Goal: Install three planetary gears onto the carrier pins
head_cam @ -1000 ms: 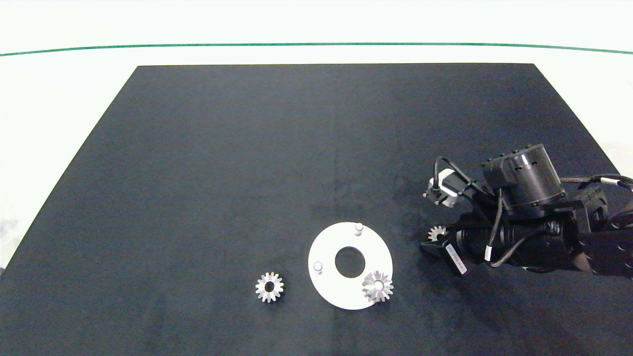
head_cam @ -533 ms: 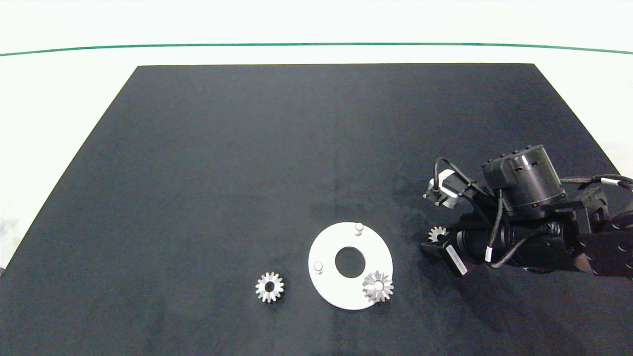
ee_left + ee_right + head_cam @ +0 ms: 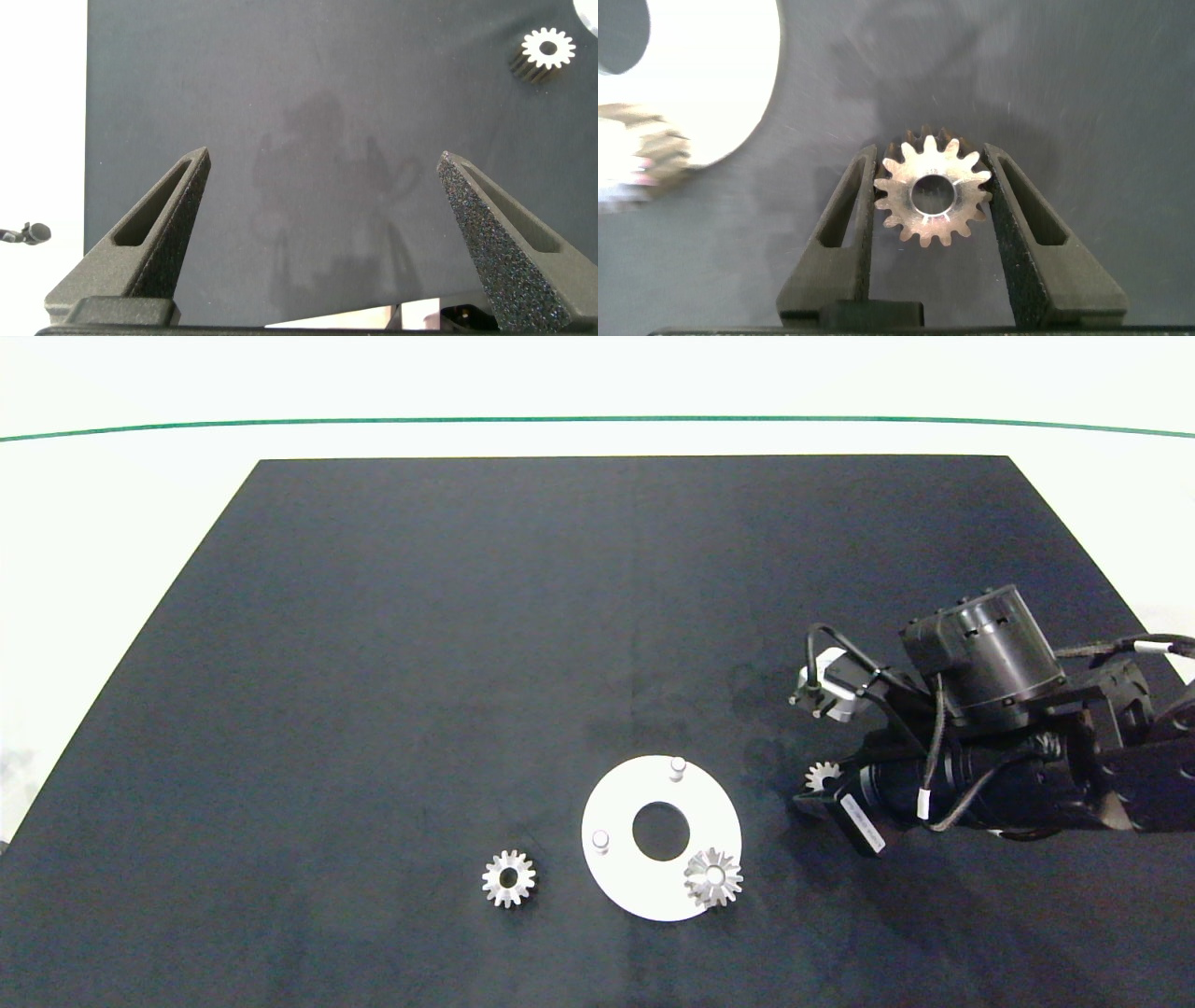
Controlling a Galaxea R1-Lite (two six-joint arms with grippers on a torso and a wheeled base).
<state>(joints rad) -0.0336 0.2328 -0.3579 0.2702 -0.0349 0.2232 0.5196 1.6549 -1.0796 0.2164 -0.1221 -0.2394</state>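
Right now, scene: a black mat (image 3: 467,663) covers a white table (image 3: 112,523), with a thin green line (image 3: 597,420) along the far side.

Right gripper: the right gripper (image 3: 932,191) is clenched on a small silver toothed gear (image 3: 932,193), one grey finger (image 3: 842,219) pressed to each side of its teeth; the round centre hole faces the wrist camera.

Held gear, place: in the head view this gear (image 3: 822,775) shows at the tip of the dark right arm (image 3: 980,775), just right of the flat white round disc (image 3: 621,803) and apart from it.

Disc and pins: the disc lies near the front middle of the mat, with a large centre hole. Two short whitish pegs stand bare, one at the far edge (image 3: 677,767) and one at the left (image 3: 600,840).

Mounted gear: a second silver gear (image 3: 713,876) sits on the peg at the disc's near right edge.

Loose gear: a third silver gear (image 3: 509,877) lies flat on the mat, just left of the disc, not touching it.

Left gripper: the left gripper (image 3: 322,201) has its fingers spread wide over bare mat, grasping nothing; the loose gear (image 3: 548,49) is well apart from it.
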